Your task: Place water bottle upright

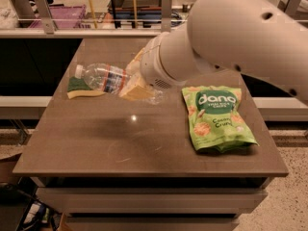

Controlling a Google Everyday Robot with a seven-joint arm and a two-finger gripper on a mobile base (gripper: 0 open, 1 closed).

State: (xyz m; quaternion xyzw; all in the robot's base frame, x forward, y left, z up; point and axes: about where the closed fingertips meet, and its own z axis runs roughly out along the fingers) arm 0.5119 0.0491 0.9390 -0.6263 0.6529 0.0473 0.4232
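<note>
The gripper [136, 84] clasps the water bottle [103, 77] near its base, holding it sideways with its cap over the sponge [79, 89]. A green snack bag [219, 119] lies on the table [144, 150].

A brown table [120, 143] fills the view. A green snack bag [219, 119] lies flat on its right side. At the back left rests a green-and-yellow sponge [77, 86], just left of the gripper [134, 76], which clasps the water bottle [103, 77]. A purple crate [55, 16] sits beyond.
</note>
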